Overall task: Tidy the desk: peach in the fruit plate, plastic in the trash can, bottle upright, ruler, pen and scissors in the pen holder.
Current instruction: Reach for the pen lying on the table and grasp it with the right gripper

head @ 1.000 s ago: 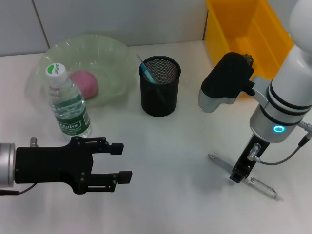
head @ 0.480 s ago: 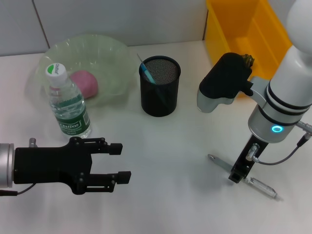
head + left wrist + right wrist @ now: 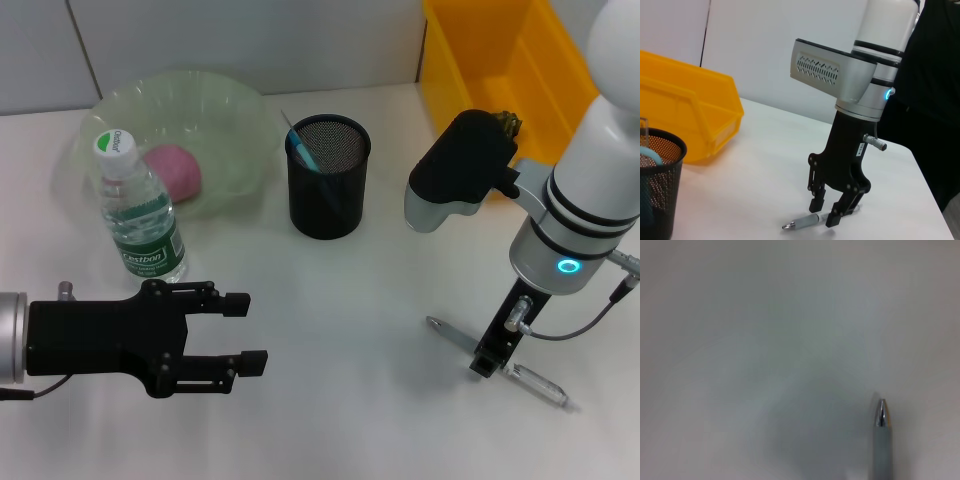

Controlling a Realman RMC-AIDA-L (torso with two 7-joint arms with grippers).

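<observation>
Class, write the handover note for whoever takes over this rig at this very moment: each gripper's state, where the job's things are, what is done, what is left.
Right gripper: down at the table, fingers open astride the pen; no grip seen yet.
Left gripper: open, empty, hovering over the near table in front of the bottle.
Done: peach in the fruit plate; bottle upright beside the plate; a teal-handled item stands in the pen holder.
Left: close on the pen, lift it and drop it in the holder.
Ruler and plastic: not visible. Yellow bin sits at the back right.
</observation>
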